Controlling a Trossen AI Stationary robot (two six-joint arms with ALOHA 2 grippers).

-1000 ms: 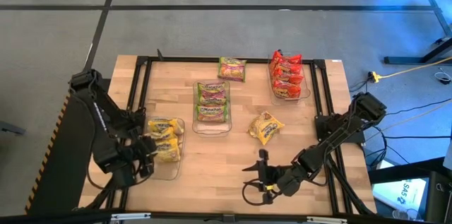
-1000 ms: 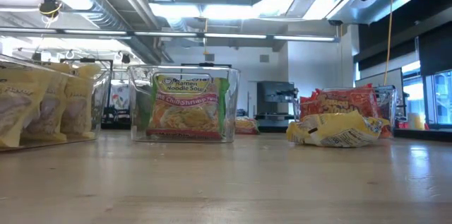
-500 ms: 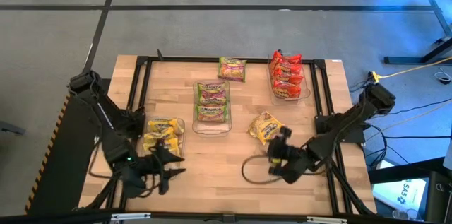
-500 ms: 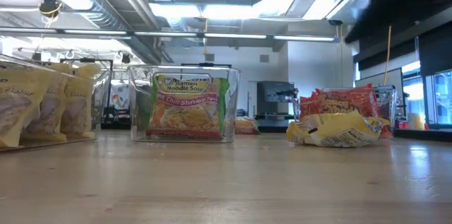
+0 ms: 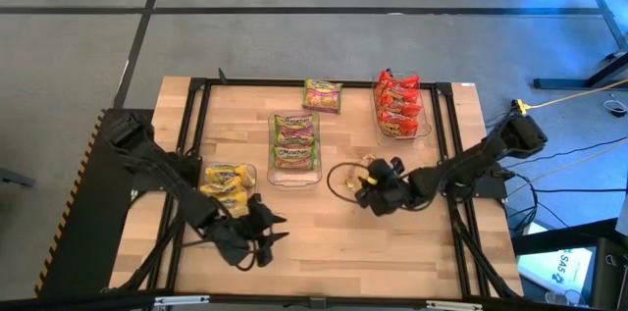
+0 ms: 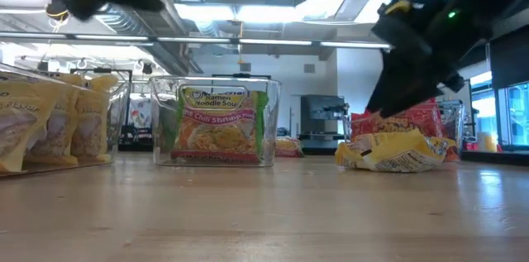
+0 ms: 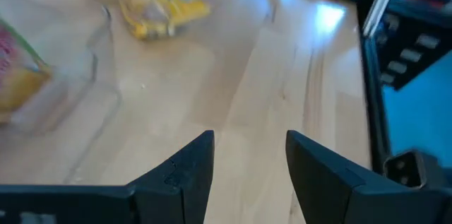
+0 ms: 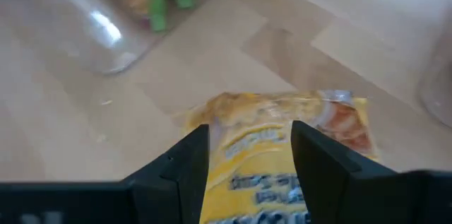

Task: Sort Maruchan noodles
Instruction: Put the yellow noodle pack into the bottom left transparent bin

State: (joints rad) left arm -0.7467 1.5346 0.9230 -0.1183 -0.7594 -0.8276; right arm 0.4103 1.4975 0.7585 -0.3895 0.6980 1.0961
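Noodles were mostly sorted: yellow packets (image 5: 226, 181) in the left bin (image 5: 247, 170), green (image 5: 293, 140) in the middle, red (image 5: 398, 107) at right. Your left gripper (image 7: 242, 159) was moving, open. Your right gripper (image 8: 246, 155), open, hovered over a loose yellow packet (image 8: 282, 139); another green packet (image 5: 322, 95) lay unsorted.

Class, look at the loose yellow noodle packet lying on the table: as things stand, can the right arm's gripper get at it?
Probably yes. The right gripper hangs over the yellow packet with fingers open, and nothing lies between them.
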